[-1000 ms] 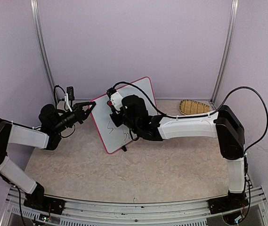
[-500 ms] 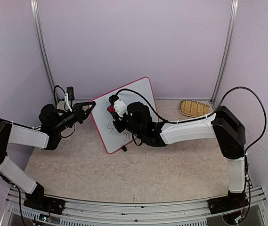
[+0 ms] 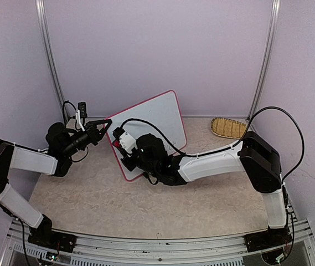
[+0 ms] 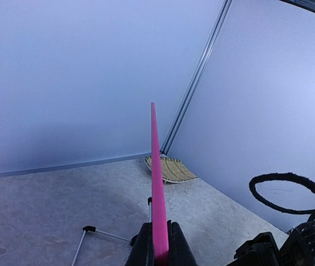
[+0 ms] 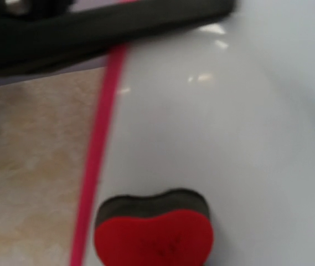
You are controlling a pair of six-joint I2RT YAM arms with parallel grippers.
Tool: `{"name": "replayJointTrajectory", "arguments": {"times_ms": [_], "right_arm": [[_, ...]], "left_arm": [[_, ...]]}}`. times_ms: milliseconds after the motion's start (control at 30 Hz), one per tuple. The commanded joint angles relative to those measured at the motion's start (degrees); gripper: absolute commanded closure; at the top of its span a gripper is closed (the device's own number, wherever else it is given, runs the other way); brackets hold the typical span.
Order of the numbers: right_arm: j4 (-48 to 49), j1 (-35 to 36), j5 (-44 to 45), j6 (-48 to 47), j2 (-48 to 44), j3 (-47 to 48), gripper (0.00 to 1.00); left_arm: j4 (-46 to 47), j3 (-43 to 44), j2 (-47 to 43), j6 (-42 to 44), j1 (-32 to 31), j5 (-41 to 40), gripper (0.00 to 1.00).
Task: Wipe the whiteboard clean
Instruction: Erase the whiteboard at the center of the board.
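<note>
Left jaws clamp the whiteboard (image 3: 157, 113) by its pink edge; right jaws grip an eraser (image 5: 153, 235) just inside.

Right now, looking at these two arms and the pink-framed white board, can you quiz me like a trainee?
1. True or false: the left gripper clamps the edge of the rectangular white whiteboard with the rounded pink-red frame.
2. What does the right gripper hold? A) a black marker B) a red heart-shaped eraser with dark felt C) a blue cloth
3. Fill in: the shallow woven straw basket lies at the table's far ____ corner.
Key: 1 true; 2 B; 3 right.
</note>
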Motion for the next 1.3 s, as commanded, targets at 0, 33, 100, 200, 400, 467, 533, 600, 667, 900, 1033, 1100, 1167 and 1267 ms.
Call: {"name": "replayJointTrajectory", "arguments": {"times_ms": [0, 33, 100, 200, 400, 467, 533, 600, 667, 900, 1033, 1100, 1167, 1267], "right_arm": [[-4.66, 0.75, 1.41, 0.47, 2.97, 2.78, 0.82], [-5.28, 0.68, 3.1, 0.41, 3.18, 3.46, 0.82], [-6.66, 0.41, 5.83, 0.31, 3.55, 4.84, 0.82], [-8.19, -0.33, 8.62, 0.77, 3.33, 6.05, 0.82], [-10.06, -1.91, 12.84, 1.25, 2.47, 6.86, 0.81], [-10.64, -2.44, 13.7, 1.82, 2.11, 6.73, 0.82], [-11.05, -3.18, 13.8, 2.51, 1.59, 6.31, 0.82], [-11.04, -3.89, 13.8, 2.8, 1.08, 5.64, 0.81], [-11.59, -4.89, 13.6, 3.58, 0.61, 5.29, 0.81], [-13.43, -8.91, 11.79, 6.23, -0.76, 5.08, 0.81], [-13.51, -10.25, 11.85, 5.93, -1.05, 5.01, 0.81], [-13.67, -10.93, 11.86, 6.05, -1.2, 4.97, 0.81], [-13.65, -11.23, 11.4, 6.19, -1.23, 4.88, 0.82], [-13.35, -11.24, 9.39, 6.23, -1.23, 4.36, 0.82]], "left_arm": [[-3.62, -0.25, 1.21, 2.64, -1.67, 7.66, 1.0], [-3.55, -0.25, 1.22, 2.64, -1.67, 7.67, 1.0], [-3.54, -0.25, 1.22, 2.64, -1.67, 7.7, 1.0], [-3.54, -0.34, 1.15, 2.61, -1.67, 7.71, 1.0], [-3.63, -0.42, 0.95, 2.7, -1.67, 7.71, 1.0], [-3.62, -0.43, 0.95, 2.72, -1.67, 7.71, 1.0], [-3.58, -0.43, 0.97, 2.7, -1.69, 7.71, 1.0], [-3.54, -0.36, 1.03, 2.68, -1.67, 7.66, 1.0], [-3.52, -0.3, 1.06, 2.64, -1.66, 7.71, 1.0], [-3.54, -0.42, 1.08, 2.67, -1.67, 7.71, 1.0], [-3.54, -0.43, 0.97, 2.7, -1.67, 7.71, 1.0], [-3.54, -0.43, 1.03, 2.72, -1.67, 7.71, 1.0], [-3.54, -0.35, 1.08, 2.71, -1.67, 7.71, 1.0], [-3.52, -0.34, 1.21, 2.72, -1.67, 7.7, 1.0]]}}
